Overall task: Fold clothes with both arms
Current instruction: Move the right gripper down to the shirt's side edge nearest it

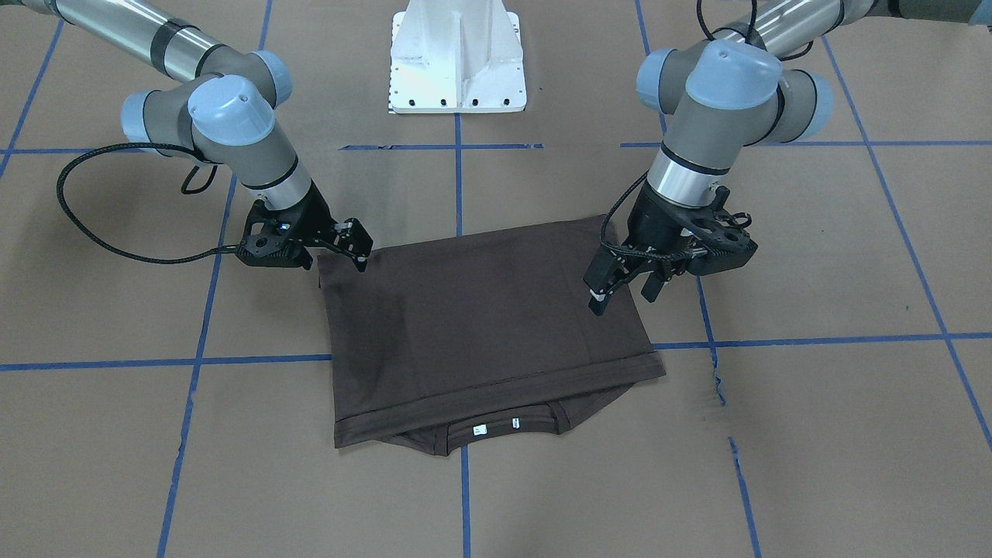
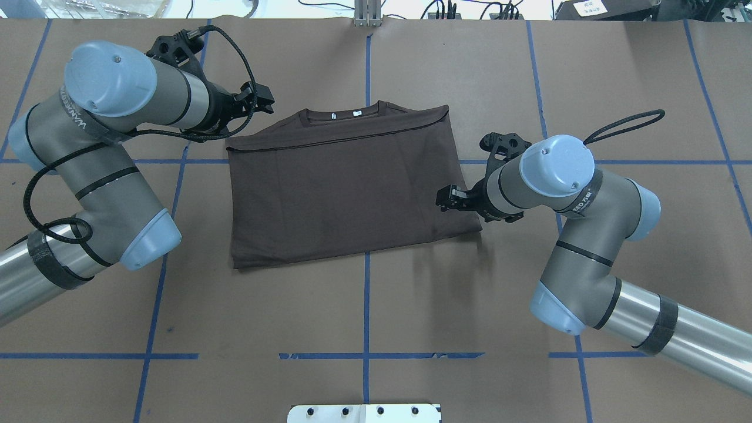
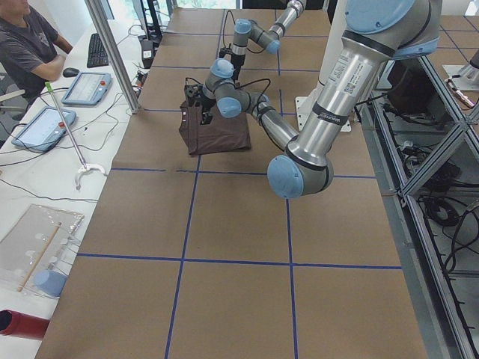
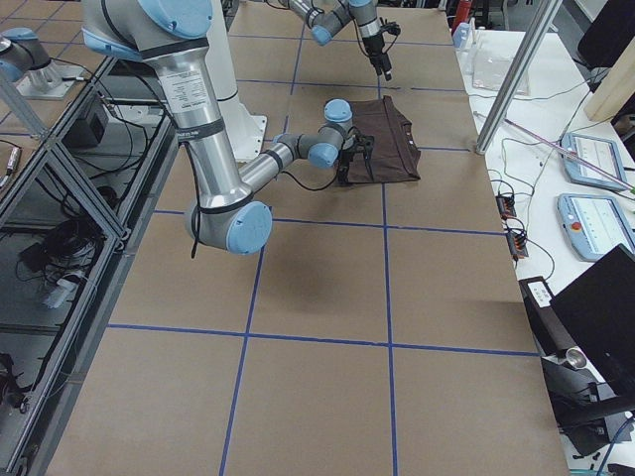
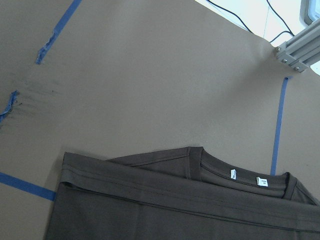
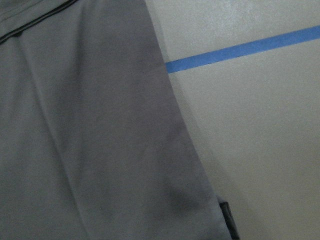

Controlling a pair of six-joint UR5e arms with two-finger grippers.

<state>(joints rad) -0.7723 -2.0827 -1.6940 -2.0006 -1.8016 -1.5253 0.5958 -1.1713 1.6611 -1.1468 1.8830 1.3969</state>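
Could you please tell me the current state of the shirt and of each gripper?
Dark brown short-sleeved T-shirt: folded, flat on the brown paper-covered table, collar showing past the hem.
Left black two-finger gripper: open, empty, raised near the shirt's collar-side corner.
Right black two-finger gripper: low at the shirt's edge; open.

Folded dark T-shirt (image 3: 221,134) on brown table (image 3: 224,299), beyond the large near left arm (image 3: 329,112)

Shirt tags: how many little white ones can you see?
2. Both are sewn inside the shirt's collar, side by side: one tag and another. More could hide in the folds.
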